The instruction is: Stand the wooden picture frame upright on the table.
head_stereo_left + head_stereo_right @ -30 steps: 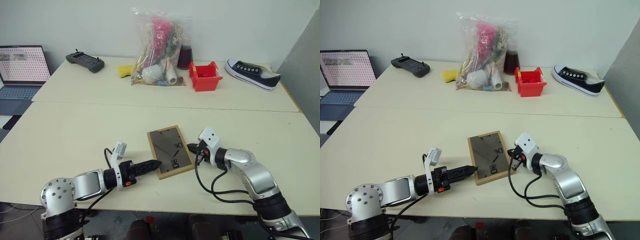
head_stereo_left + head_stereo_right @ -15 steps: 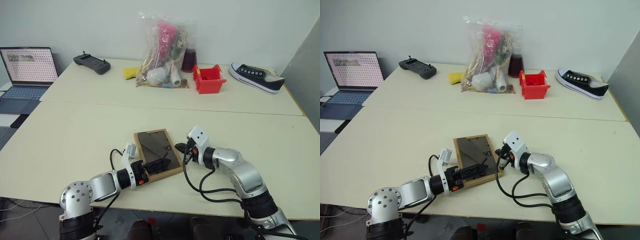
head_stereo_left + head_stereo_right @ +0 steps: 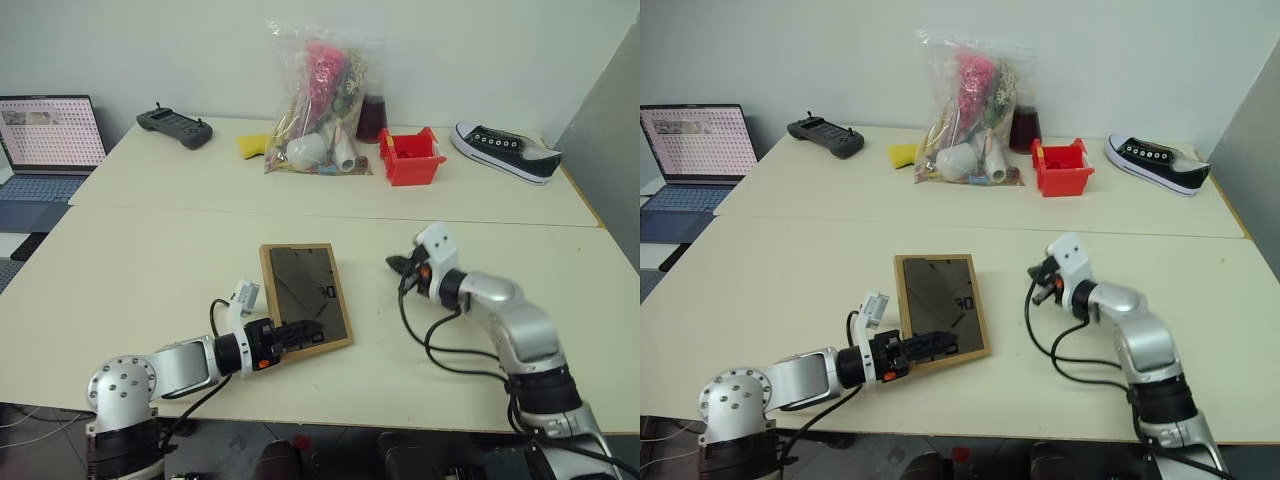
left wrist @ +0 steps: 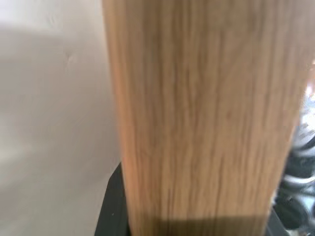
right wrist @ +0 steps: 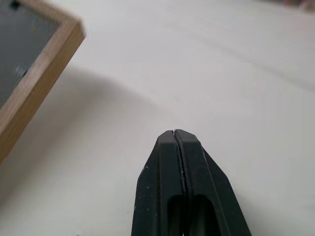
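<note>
The wooden picture frame (image 3: 300, 285) lies with its dark back up on the table (image 3: 150, 260), near the front edge. My left gripper (image 3: 300, 333) is shut on the frame's near edge, one black finger lying over the back. In the left wrist view the light-wood edge (image 4: 202, 113) stands right in front of the camera. My right gripper (image 3: 393, 264) is shut and holds nothing; it hovers above the table to the right of the frame, apart from it. The right wrist view has its closed fingertips (image 5: 175, 133) and a corner of the frame (image 5: 34, 88), which casts a shadow.
Across the table's seam (image 3: 300, 212) stand a stuffed plastic bag (image 3: 315, 100), a red bin (image 3: 408, 155), a black sneaker (image 3: 503, 150), a yellow item (image 3: 252, 145) and a black controller (image 3: 172, 125). A laptop (image 3: 45, 135) is open at the far left.
My left gripper has closed onto the frame's near edge. The right gripper has left the frame's right side, rising and moving away to the right. The frame has turned and shifted left.
</note>
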`<action>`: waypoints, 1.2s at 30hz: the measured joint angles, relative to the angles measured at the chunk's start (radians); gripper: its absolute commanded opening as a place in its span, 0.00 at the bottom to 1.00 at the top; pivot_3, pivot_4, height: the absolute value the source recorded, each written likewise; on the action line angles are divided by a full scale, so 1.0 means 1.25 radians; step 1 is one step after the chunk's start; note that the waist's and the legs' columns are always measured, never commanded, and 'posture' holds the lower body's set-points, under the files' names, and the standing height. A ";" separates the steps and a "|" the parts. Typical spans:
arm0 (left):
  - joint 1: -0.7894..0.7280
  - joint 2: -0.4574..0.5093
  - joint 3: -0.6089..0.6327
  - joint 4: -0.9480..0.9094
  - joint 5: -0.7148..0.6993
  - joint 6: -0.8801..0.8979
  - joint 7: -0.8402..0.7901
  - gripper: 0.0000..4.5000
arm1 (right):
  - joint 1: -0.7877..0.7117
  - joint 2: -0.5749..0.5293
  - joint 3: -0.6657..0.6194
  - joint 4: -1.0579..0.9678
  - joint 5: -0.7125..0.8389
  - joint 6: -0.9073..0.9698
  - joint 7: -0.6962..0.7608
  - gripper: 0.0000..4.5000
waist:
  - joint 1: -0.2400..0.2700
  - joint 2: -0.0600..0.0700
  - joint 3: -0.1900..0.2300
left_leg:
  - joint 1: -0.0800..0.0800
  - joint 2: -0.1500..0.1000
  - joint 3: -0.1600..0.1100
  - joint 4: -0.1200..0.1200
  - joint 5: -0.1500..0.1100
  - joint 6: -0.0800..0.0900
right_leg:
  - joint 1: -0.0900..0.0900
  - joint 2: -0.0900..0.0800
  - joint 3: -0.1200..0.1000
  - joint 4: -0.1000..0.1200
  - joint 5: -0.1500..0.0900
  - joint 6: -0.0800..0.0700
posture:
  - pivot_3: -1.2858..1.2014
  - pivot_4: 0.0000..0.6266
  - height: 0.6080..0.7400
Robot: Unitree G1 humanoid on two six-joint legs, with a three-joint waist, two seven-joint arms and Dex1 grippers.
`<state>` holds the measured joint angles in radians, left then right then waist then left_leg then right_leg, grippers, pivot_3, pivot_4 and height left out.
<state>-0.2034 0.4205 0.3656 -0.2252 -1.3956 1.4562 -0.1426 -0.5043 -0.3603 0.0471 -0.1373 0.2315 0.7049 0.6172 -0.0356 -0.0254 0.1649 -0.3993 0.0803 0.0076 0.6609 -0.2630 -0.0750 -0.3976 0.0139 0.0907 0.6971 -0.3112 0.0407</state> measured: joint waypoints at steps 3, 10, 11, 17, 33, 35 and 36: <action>-0.061 0.081 -0.032 -0.001 -0.011 0.017 -0.048 0.19 | -0.078 0.005 -0.031 0.001 0.117 0.070 0.076 0.23 | 0.001 -0.001 0.001 | -0.001 0.000 -0.001 0.000 0.000 0.000 | -0.001 0.000 -0.001 -0.001 0.000 0.000 | 0.52 0.24 1.00; -0.211 0.201 -0.126 0.052 0.060 -0.002 -0.233 0.19 | -0.247 0.016 -0.045 0.038 0.307 0.186 0.209 0.60 | 0.002 0.000 0.002 | -0.003 0.000 0.000 -0.001 0.000 0.000 | -0.004 0.000 -0.001 0.000 0.000 0.000 | 0.52 0.24 1.00; -0.223 0.215 -0.141 0.052 0.082 -0.011 -0.262 0.19 | -0.258 0.019 -0.041 0.053 0.311 0.188 0.215 0.65 | 0.002 0.000 0.002 | -0.004 0.000 0.000 -0.001 0.000 0.000 | -0.005 0.000 -0.001 0.000 0.000 0.000 | 0.52 0.24 1.00; -0.243 0.240 -0.185 0.054 0.163 -0.064 -0.351 0.19 | -0.274 0.039 0.016 0.100 0.293 0.151 0.229 0.93 | 0.001 0.000 0.002 | -0.007 0.000 0.000 -0.001 0.000 0.000 | -0.008 0.000 -0.001 0.000 0.000 0.000 | 0.52 0.24 1.00; -0.201 0.206 -0.185 0.017 0.194 -0.090 -0.380 0.19 | -0.188 -0.062 0.034 -0.086 0.433 0.253 0.292 0.98 | 0.003 0.000 0.002 | -0.009 0.000 -0.002 0.001 0.000 0.000 | -0.009 0.000 -0.002 0.000 0.000 0.000 | 0.52 0.24 1.00; -0.192 0.197 -0.168 0.016 0.168 -0.084 -0.370 0.19 | -0.166 -0.118 0.019 -0.109 0.436 0.254 0.292 0.98 | 0.003 0.000 0.002 | -0.009 0.000 -0.002 0.001 0.000 0.000 | -0.009 0.000 -0.002 0.000 0.000 0.000 | 0.52 0.24 1.00; -0.190 0.195 -0.160 0.018 0.158 -0.075 -0.363 0.19 | -0.152 -0.145 0.012 -0.116 0.422 0.240 0.291 0.98 | 0.003 0.000 0.002 | -0.009 0.000 -0.002 0.001 0.000 0.000 | -0.009 0.000 -0.002 0.000 0.000 0.000 | 0.52 0.24 1.00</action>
<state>-0.4407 0.6642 0.1655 -0.2032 -1.1980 1.3623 -0.5961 -0.6946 -0.5413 0.0617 -0.2827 0.7590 1.0051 0.9808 -0.0318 -0.0257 0.1677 -0.4111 0.0806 0.0053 0.6616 -0.2630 -0.0747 -0.4086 0.0137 0.0876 0.6966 -0.3113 0.0403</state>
